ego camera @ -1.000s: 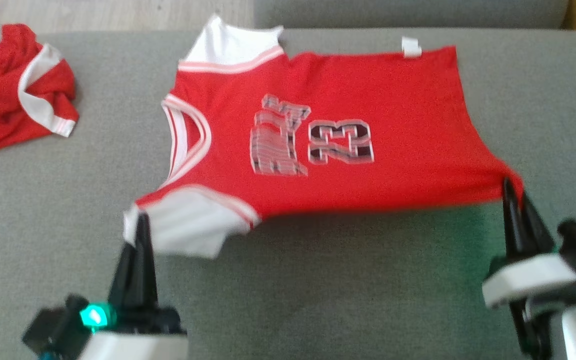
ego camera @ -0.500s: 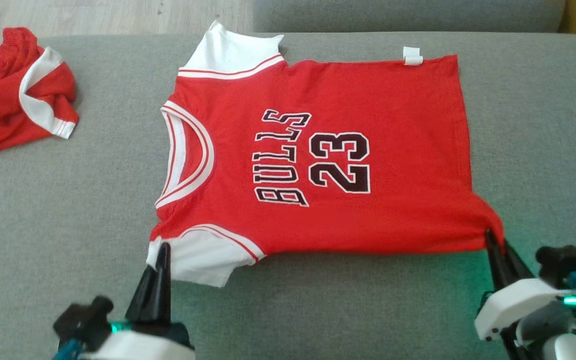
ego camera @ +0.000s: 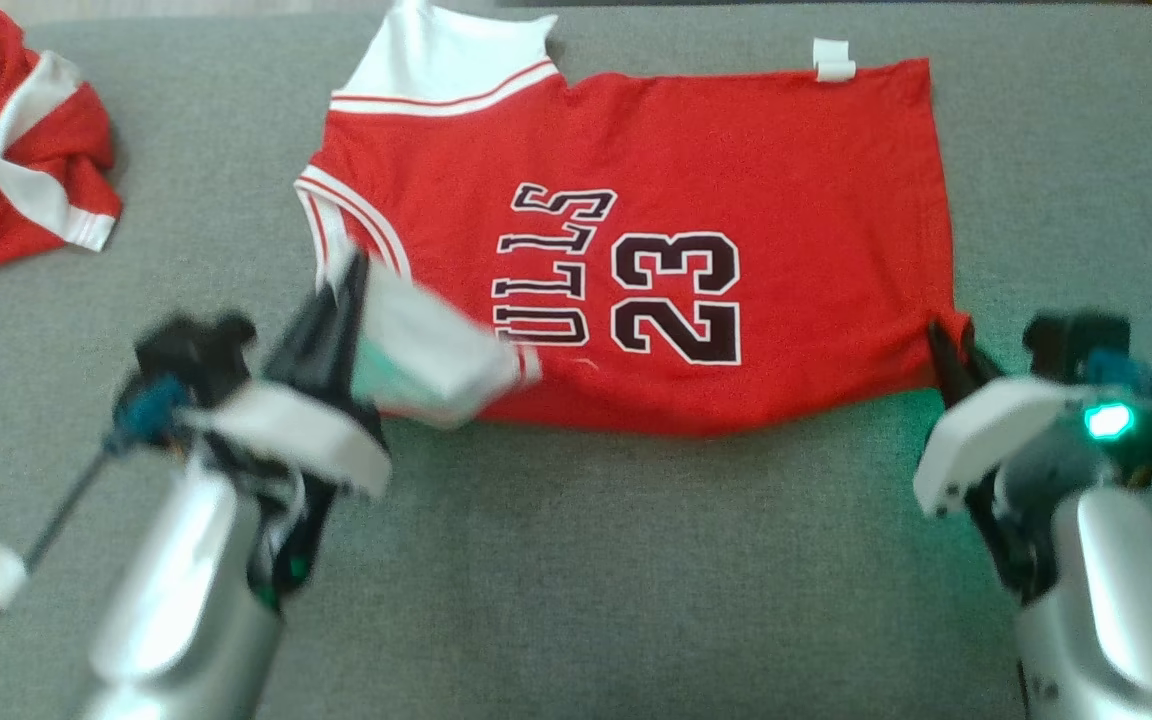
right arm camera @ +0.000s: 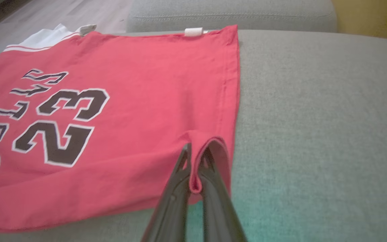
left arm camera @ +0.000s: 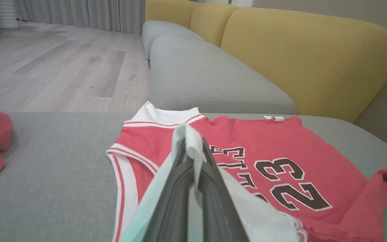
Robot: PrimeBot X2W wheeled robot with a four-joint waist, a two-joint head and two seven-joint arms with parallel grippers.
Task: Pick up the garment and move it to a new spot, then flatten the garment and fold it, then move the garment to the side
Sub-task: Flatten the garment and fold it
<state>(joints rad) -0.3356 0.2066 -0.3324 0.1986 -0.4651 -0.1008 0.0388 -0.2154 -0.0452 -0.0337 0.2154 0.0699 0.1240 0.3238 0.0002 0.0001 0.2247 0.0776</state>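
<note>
Both ends of jersey [ego camera: 736, 180] gripped at near edge.
Jersey lay spread on grey cushion [ego camera: 636, 580]. Left end effector [ego camera: 351, 268] clenched on white sleeve [ego camera: 426, 360], raised over the lettering; right end effector [ego camera: 939, 340] clenched on near-right hem corner.

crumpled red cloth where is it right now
In the head view the crumpled red cloth lies at the upper left on the grey cushion, apart from the jersey, off to its left and beyond the left gripper.
</note>
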